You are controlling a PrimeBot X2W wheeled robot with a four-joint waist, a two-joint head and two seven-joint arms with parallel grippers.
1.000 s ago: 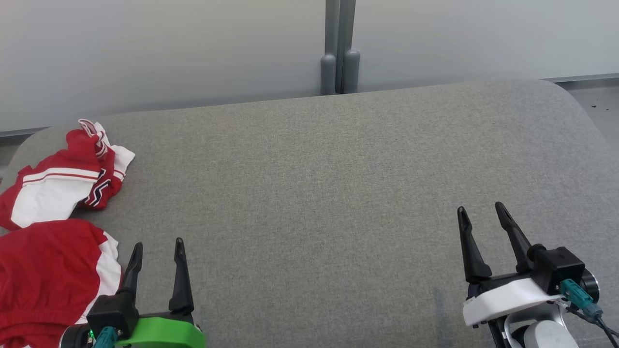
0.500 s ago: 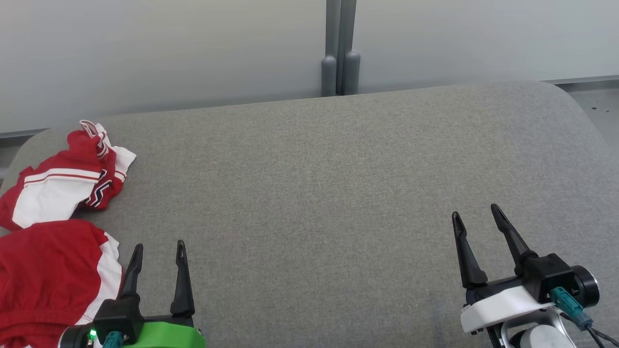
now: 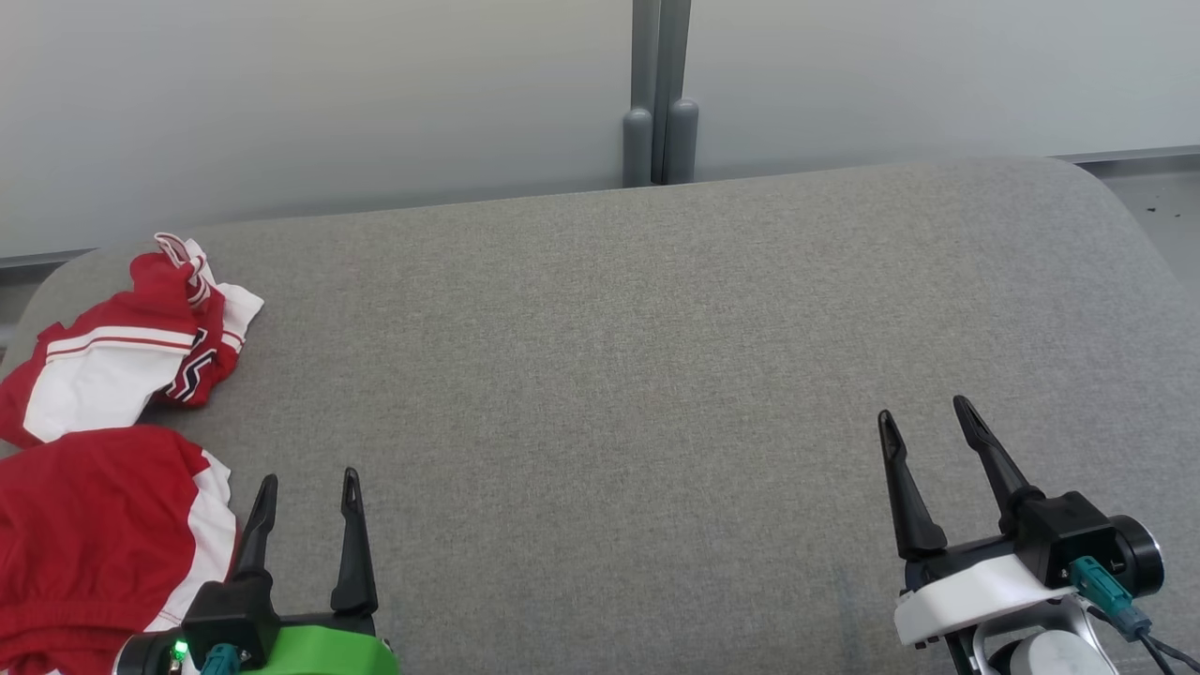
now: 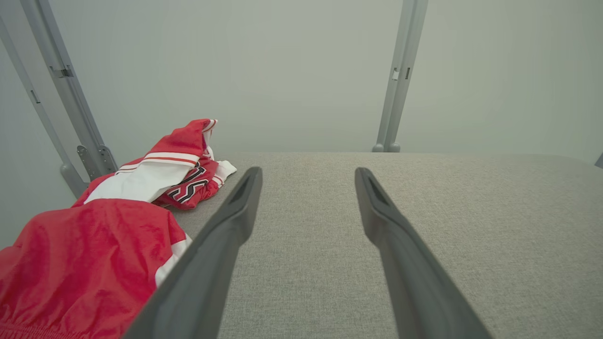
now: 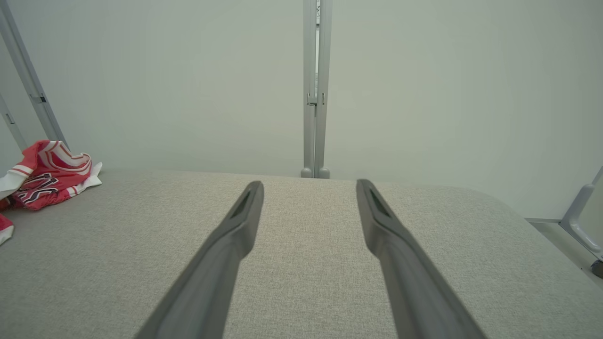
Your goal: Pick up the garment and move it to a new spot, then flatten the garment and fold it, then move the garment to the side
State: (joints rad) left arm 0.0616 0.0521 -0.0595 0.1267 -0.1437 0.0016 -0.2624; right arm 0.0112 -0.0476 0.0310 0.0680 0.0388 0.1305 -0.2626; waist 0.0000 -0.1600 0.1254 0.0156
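Note:
A red and white garment [image 3: 112, 361] lies crumpled at the far left of the grey fabric-covered table [image 3: 609, 375]. A second red and white heap [image 3: 89, 534] lies nearer, at the left edge; I cannot tell whether the two are one piece. My left gripper [image 3: 309, 475] stands open just right of the near heap, nothing between its fingers. In the left wrist view the left gripper [image 4: 308, 170] points over bare table, the near heap [image 4: 85, 263] to its left. Far to the right, my right gripper [image 3: 922, 408] is open and empty. In the right wrist view the crumpled garment [image 5: 52, 174] shows at the left.
A pale wall with a grey upright post [image 3: 659, 94] runs behind the table's far edge. The table's right corner is rounded, with dark floor [image 3: 1158, 202] beyond it. Wide bare fabric lies between the two grippers.
Both grippers held essentially still. The garment has not moved.

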